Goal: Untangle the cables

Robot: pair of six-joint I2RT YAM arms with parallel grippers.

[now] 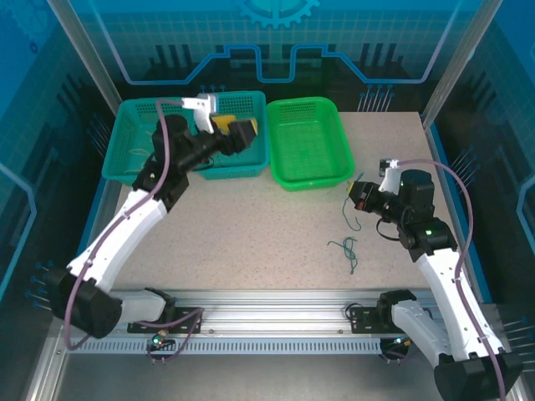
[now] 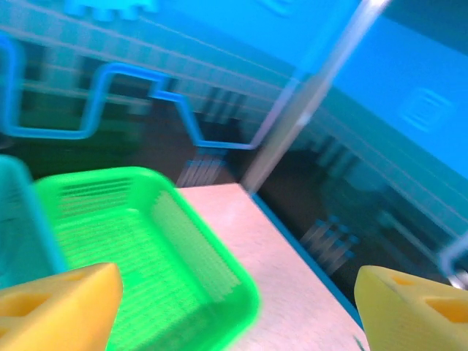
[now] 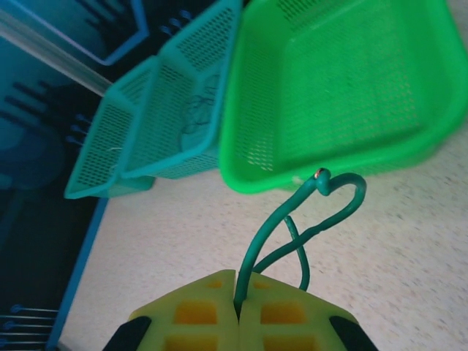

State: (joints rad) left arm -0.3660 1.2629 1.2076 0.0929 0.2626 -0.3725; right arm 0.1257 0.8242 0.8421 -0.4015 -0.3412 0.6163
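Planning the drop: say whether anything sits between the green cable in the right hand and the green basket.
Nothing visible. The right hand grips the cable beside the rim of the basket, with bare table between them.

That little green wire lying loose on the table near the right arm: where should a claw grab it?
Probably at the bunched loops at the far end of the loose green wire, coming straight down from above: it lies flat on the table, and the loops offer more to pinch than the thin tail.
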